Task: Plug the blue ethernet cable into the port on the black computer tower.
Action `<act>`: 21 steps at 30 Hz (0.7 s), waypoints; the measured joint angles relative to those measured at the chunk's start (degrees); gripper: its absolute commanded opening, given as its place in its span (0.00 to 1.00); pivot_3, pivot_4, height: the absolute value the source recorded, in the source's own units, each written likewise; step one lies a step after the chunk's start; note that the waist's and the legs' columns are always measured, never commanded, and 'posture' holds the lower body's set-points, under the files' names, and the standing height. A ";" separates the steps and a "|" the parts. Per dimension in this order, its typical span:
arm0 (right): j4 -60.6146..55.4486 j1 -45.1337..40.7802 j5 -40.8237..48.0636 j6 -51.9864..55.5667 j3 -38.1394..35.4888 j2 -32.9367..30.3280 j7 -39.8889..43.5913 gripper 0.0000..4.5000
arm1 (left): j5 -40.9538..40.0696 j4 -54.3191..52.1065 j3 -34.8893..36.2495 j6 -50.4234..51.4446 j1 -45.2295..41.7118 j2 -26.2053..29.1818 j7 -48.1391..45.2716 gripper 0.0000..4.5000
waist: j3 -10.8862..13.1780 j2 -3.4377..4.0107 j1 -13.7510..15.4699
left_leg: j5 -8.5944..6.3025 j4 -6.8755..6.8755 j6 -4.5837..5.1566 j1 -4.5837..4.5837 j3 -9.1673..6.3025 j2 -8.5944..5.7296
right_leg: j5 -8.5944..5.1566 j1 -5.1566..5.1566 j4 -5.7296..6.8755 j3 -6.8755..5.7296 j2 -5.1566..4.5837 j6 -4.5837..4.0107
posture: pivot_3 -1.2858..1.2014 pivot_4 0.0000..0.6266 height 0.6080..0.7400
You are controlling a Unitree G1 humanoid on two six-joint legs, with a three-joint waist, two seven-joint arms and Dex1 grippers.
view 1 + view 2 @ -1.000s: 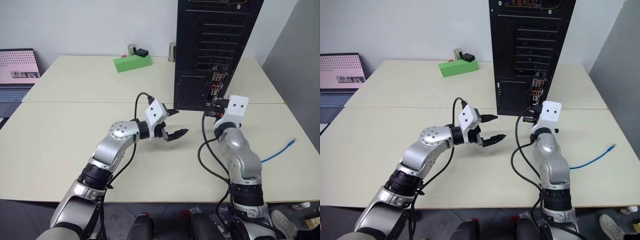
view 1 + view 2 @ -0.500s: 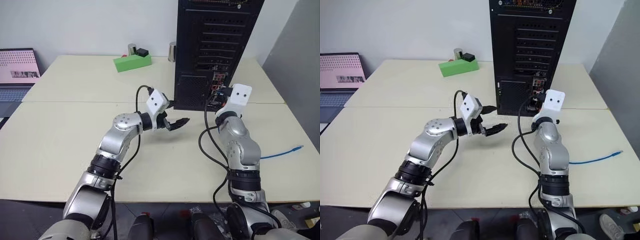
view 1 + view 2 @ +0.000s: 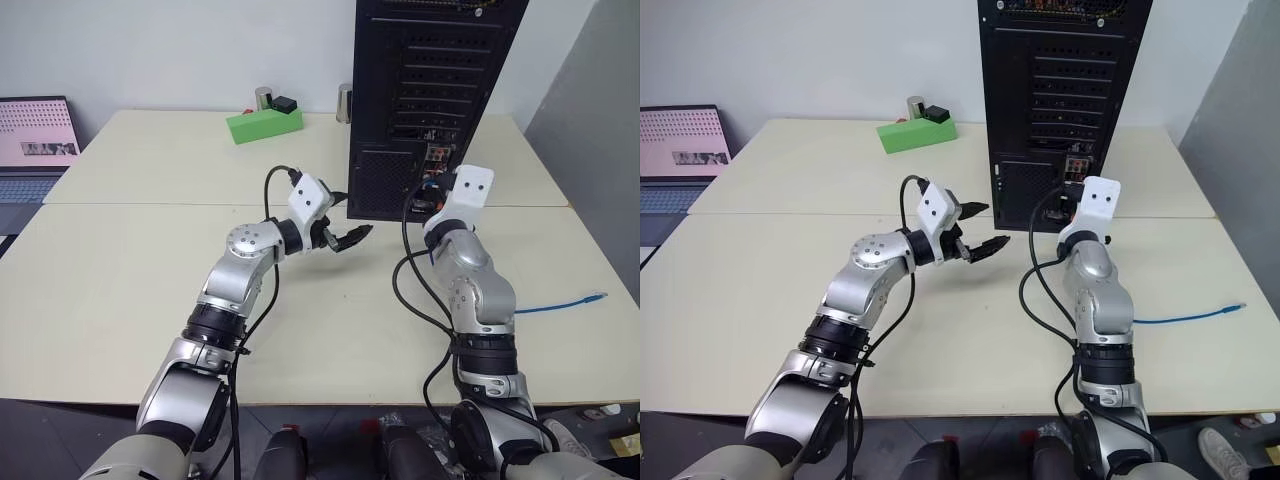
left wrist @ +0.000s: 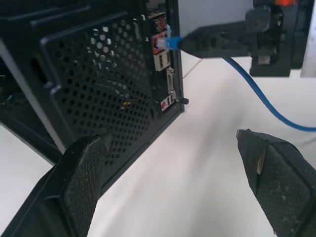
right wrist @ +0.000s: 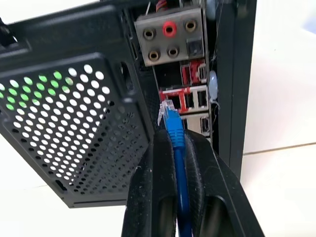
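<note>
The black computer tower [image 3: 430, 100] stands upright at the back of the table [image 3: 120, 270], its back panel facing me. My right gripper [image 5: 174, 140] is shut on the blue ethernet cable [image 5: 177, 138] just behind its clear plug [image 5: 165, 110]. The plug tip sits right at the port [image 5: 174, 100], a red-framed socket low on the panel; I cannot tell whether it is seated. The rest of the cable [image 3: 560, 305] trails right across the table. My left gripper [image 3: 348, 224] hangs open and empty in front of the tower's mesh grille [image 4: 113, 94], left of the right gripper [image 4: 222, 39].
A green block [image 3: 264, 124] with small items lies at the back of the table, left of the tower. A laptop [image 3: 35, 140] stands at the far left edge. A metal cylinder [image 3: 344, 103] stands beside the tower. A grey wall [image 3: 600, 150] closes the right side.
Both grippers have edged forward and up toward the tower's back panel, the right one carrying the plug closer to the connectors. The cable's loose end has been dragged a little across the table.
</note>
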 measured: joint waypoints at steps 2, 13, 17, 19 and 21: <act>0.30 -0.02 -0.16 -0.48 0.02 0.00 0.04 0.00 | 0.14 0.01 0.31 -0.15 -0.02 -0.17 -0.01 0.96 | 0.00 0.00 0.01 | 0.00 0.00 0.00 0.00 0.00 0.00 | 0.00 -0.01 0.00 0.00 0.00 0.00 | 0.52 0.24 1.00; 1.54 -0.61 -0.62 -1.94 -0.08 -0.08 -0.12 0.00 | 0.89 0.00 0.64 -0.23 -0.01 -0.35 -0.36 0.96 | 0.00 0.00 0.00 | 0.00 0.00 0.00 -0.01 0.00 0.00 | 0.00 -0.02 0.00 0.00 0.00 0.00 | 0.52 0.24 1.00; 2.51 -0.96 -0.70 -2.49 -0.11 -0.13 -0.21 0.00 | 0.98 0.00 0.66 -0.23 -0.01 -0.41 -0.43 0.96 | 0.00 0.00 0.00 | 0.00 0.00 0.00 -0.02 0.00 0.00 | 0.00 -0.02 0.00 0.00 0.00 0.00 | 0.52 0.24 1.00; 2.59 -1.08 -0.74 -2.68 -0.11 -0.21 -0.25 0.00 | 1.00 -0.01 0.66 -0.23 0.00 -0.41 -0.44 0.96 | 0.00 0.00 0.00 | 0.00 0.00 0.00 -0.02 0.00 0.00 | 0.00 -0.02 0.00 0.00 0.00 0.00 | 0.52 0.24 1.00; 3.01 -1.19 -0.81 -2.96 -0.14 -0.36 -0.30 0.00 | 1.01 -0.01 0.66 -0.23 0.00 -0.42 -0.46 0.96 | 0.00 0.00 -0.01 | 0.00 0.00 0.00 -0.02 0.00 0.00 | 0.00 -0.02 0.00 0.00 0.00 0.00 | 0.52 0.24 1.00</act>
